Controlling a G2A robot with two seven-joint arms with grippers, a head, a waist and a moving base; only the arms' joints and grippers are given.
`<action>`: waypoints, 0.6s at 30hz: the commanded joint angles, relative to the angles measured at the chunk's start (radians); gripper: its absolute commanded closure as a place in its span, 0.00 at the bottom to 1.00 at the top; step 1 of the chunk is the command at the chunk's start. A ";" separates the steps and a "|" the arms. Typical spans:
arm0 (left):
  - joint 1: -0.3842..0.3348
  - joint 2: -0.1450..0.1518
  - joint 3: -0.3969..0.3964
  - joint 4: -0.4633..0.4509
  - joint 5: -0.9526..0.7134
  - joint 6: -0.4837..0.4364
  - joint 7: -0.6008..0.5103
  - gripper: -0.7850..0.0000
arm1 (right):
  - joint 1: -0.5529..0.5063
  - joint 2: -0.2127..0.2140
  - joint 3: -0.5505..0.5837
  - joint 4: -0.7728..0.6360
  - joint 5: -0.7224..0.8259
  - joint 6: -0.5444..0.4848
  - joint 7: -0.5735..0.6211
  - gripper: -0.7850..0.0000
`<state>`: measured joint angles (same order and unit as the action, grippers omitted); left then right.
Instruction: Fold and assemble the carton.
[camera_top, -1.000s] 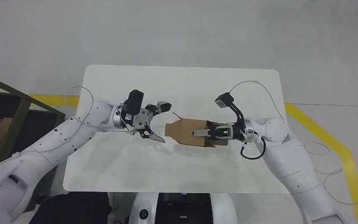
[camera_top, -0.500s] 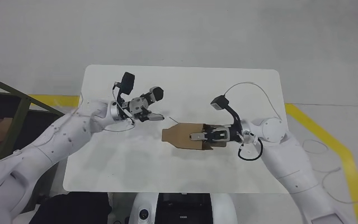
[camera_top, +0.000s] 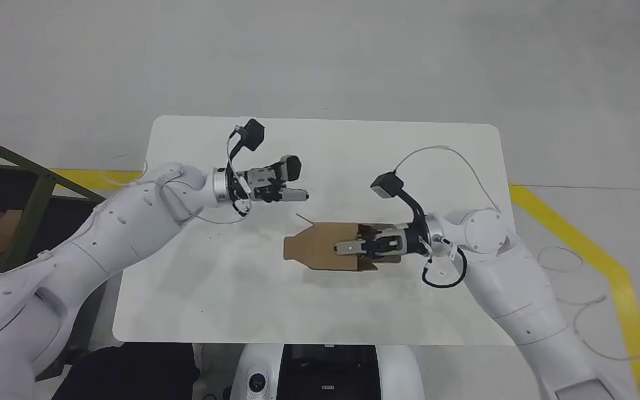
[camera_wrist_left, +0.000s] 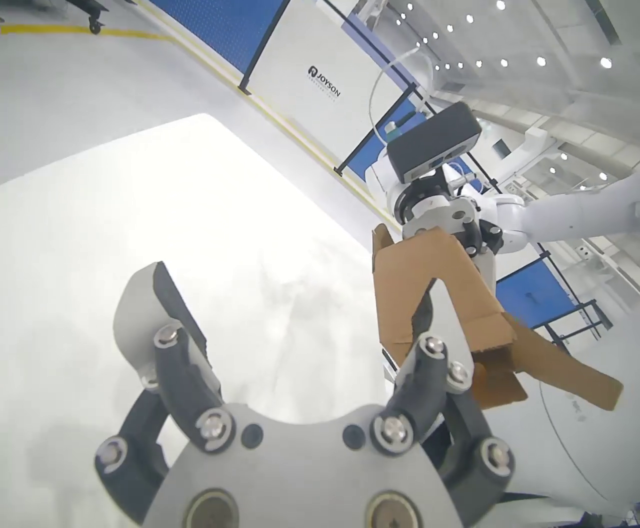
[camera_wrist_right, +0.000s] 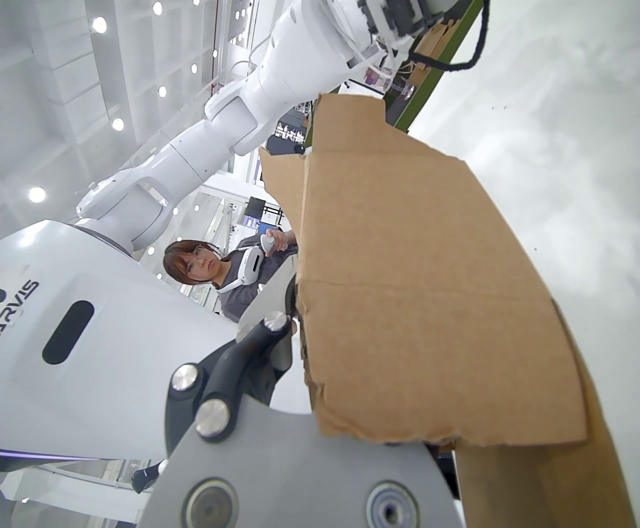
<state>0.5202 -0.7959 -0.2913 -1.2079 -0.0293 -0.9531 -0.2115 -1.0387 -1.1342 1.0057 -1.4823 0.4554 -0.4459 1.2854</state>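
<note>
The brown carton (camera_top: 318, 246) sits over the middle of the worktop (camera_top: 200, 290), a bit toward the robot's right side. It is partly opened up, not yet a proper box. I cannot tell if its bottom touches the worktop or hangs just above it.

The right fingers (camera_top: 352, 244) are closed on one end of the carton and pinch a single wall of it. The left fingers (camera_top: 296, 191) are spread wide with nothing in them. They are near the far end of the carton but do not touch it.

Here is what I think could go wrong. The right fingers hold only one thin wall at one end. If the left fingers push too hard on the free end, the carton could slip out or turn in the grip. The cardboard is soft, so a hard push could also bend it in the wrong spot, away from the fold lines.

One loose flap (camera_wrist_left: 565, 370) sticks out on the side. If the left fingers come in low or crooked, they could snag it and crush or tear it.

If the right fingers squeeze too hard, that wall could get dented, and then the box might not stand straight.
</note>
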 joint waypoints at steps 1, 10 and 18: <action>0.003 -0.006 -0.006 0.006 -0.016 -0.011 -0.027 0.00 | -0.002 0.001 0.004 0.001 0.004 -0.001 -0.008 1.00; 0.023 -0.018 -0.043 0.016 -0.054 -0.059 -0.123 0.00 | -0.007 0.003 0.019 0.011 0.025 -0.005 -0.028 1.00; 0.058 -0.005 -0.092 -0.066 -0.018 -0.059 -0.197 0.00 | -0.005 0.004 0.019 0.010 0.031 -0.003 -0.031 1.00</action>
<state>0.5729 -0.8031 -0.3771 -1.2652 -0.0539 -1.0123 -0.4041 -1.0442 -1.1300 1.0254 -1.4718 0.4846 -0.4499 1.2543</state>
